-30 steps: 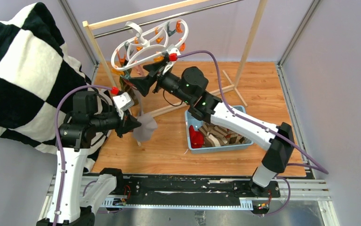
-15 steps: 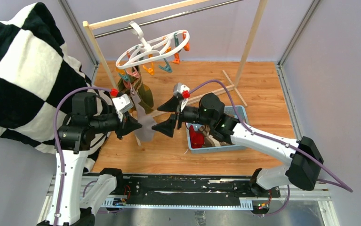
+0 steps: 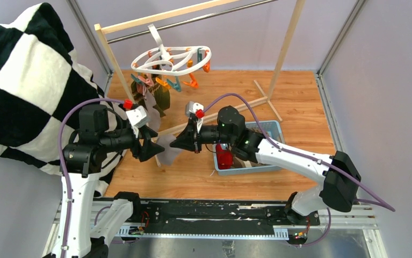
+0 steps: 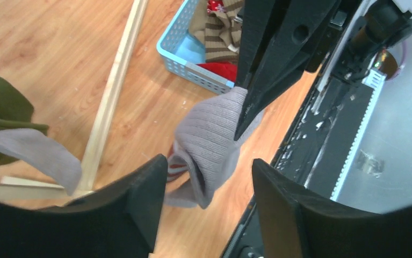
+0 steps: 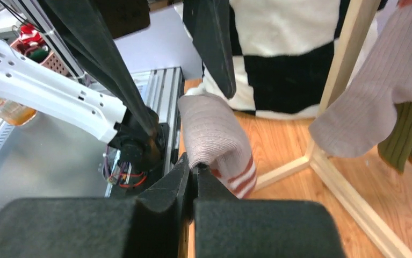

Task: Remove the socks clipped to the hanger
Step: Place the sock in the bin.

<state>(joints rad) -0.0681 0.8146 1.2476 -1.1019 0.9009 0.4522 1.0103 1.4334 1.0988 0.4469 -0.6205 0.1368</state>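
While the checkered blanket (image 3: 21,80) is draping down the wall at nine o'clock, the left gripper (image 3: 151,150) is hovering beside it with its fingers (image 4: 139,188) parted about halfway, gripping nothing. The taupe sock (image 4: 214,134) is hanging in the gap just past those tips, and in the left wrist view it is looking clear of both.

Moving right, the right gripper (image 3: 179,144) is reaching in from three o'clock. Its fingers (image 5: 166,188) are pressing fully together, pinching a fold of that sock. The red-and-white striped toe is dangling over the wooden tabletop (image 3: 295,97).

Up at twelve o'clock, the hanger (image 3: 178,54) is hanging tilted from the rod (image 3: 219,12) of the wooden rack (image 3: 292,37), with orange and teal clips dangling beneath it. At its seven o'clock side a grey sock (image 3: 151,110) and an olive green sock (image 3: 162,99) are hanging from clips.

Over at four o'clock from the pinched sock, the blue basket (image 3: 272,127) is sitting on the tabletop, holding a red sock (image 3: 224,157) and brown striped socks (image 4: 219,40).
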